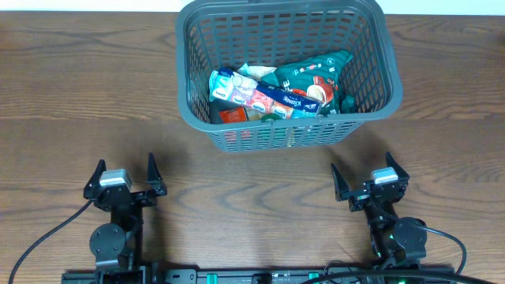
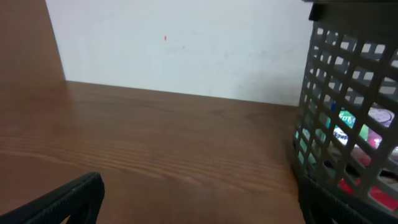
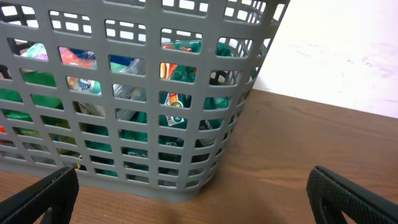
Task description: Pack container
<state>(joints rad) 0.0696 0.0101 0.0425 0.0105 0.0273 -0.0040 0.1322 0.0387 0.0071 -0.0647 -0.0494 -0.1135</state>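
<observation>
Container: the grey container [image 1: 371,79] stands at the far side of the table [image 1: 63,79], packets [image 1: 268,91] heaped inside.
Left gripper [image 1: 125,166]: jaws spread wide, empty.
Right gripper [image 1: 360,164]: jaws spread wide, empty, facing the container.

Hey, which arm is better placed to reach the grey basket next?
Likely right. The right pincer, open, has the basket directly ahead of it; the left pincer, also open, sits off to the basket's side, seeing only its edge.
</observation>
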